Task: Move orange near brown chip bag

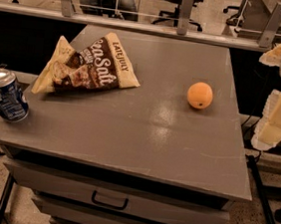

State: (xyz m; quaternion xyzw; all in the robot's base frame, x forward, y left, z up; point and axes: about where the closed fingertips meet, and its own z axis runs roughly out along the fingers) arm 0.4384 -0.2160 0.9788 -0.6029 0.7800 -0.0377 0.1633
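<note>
At the three o'clock edge of the camera view, my gripper [278, 117] hangs just past the right side of the grey table [143, 129], pale and partly cut off by the frame. It is spread wide open. It touches nothing on the table.

The orange [200, 95] sits on the table top at about three o'clock from the table's middle, near the right edge and the closest thing to my gripper, though apart from it. The brown chip bag [87, 67] lies flat at about ten o'clock, its white lettering running on a slant, well apart from the orange. A blue-and-white soda can [4, 94] stands at about nine o'clock, at the table's left edge, near the bag's lower corner. Below the top, at six o'clock, a drawer [120, 204] shows a dark handle [109, 201].
</note>
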